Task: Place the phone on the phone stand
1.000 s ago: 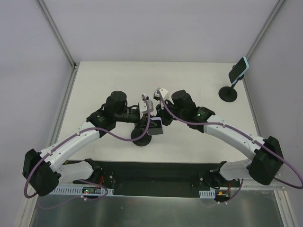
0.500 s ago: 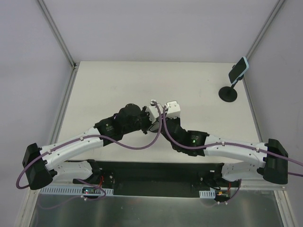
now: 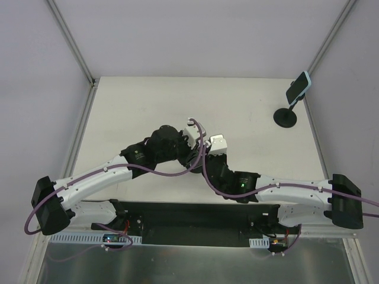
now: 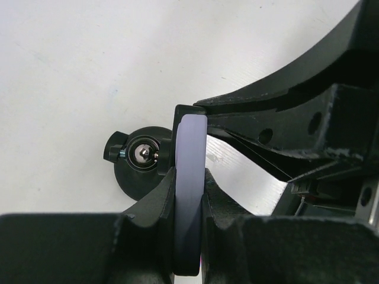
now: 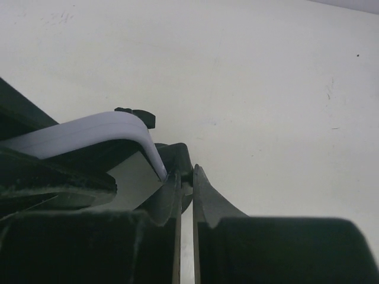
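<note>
1. We are looking at the middle of the white matte desk [image 3: 136, 100], a little toward its near edge. Both arms are meeting there, and the flat phone with the pale lavender rim [image 4: 190, 142] is being held there.
2. The left jaws are clamping the phone across its thin dimension, one finger on each flat face. From the left wrist we are seeing it edge on, its long axis running straight out from the jaws.
3. The right jaws are drawn almost together, leaving only a thin slit. We cannot tell whether they are pinching part of the stand.
4. The black stand with the round base [image 4: 139, 157] is sitting just beside one flat face of the phone, its joint seemingly touching it. We are judging that the coming move turns on pressing that face sideways into the stand, with the left arm [image 3: 142, 155] carrying the load.
5. The phone's rim is looking smooth and rounded at the corner. The stand is showing a shiny metal ball and a small knob.
6. A second phone [image 3: 298, 89] is resting on another stand near the far right corner.
</note>
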You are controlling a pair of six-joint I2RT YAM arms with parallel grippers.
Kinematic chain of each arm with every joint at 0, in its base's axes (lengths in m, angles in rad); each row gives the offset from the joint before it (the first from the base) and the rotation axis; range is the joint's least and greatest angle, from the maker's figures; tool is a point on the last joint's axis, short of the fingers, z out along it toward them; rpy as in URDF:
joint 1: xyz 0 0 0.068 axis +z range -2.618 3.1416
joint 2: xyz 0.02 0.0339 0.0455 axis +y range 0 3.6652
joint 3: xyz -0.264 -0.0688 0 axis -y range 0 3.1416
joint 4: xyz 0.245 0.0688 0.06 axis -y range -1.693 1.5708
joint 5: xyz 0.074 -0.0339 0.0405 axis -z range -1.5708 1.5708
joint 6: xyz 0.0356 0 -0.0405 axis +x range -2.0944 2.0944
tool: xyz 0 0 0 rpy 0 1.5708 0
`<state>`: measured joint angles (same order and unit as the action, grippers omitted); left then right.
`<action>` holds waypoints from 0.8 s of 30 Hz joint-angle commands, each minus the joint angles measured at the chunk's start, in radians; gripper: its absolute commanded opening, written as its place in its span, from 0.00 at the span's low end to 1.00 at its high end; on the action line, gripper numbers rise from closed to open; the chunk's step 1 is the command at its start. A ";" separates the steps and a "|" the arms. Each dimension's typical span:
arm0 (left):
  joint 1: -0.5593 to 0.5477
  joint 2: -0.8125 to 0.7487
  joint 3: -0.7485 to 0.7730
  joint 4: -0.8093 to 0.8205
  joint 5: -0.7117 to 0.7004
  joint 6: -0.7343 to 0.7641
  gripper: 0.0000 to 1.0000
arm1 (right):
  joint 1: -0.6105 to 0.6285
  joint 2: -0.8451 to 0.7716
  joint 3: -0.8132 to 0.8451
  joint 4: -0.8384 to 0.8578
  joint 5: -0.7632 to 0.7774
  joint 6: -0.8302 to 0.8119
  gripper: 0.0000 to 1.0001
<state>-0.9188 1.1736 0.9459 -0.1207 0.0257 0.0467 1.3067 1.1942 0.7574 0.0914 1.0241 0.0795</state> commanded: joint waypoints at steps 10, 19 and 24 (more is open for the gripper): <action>0.152 0.071 0.039 -0.010 -0.195 0.007 0.00 | 0.175 -0.034 0.050 0.085 -0.077 0.060 0.23; 0.152 0.041 0.005 0.004 -0.092 0.071 0.00 | 0.151 -0.329 -0.119 0.022 -0.458 -0.139 0.69; 0.153 0.000 -0.002 0.003 0.092 0.116 0.00 | -0.120 -0.441 -0.138 -0.137 -0.754 -0.124 0.79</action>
<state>-0.7597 1.2091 0.9710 -0.0853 -0.0036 0.0685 1.3792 0.8143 0.6373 0.0502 0.5915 -0.0204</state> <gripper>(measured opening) 0.124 0.773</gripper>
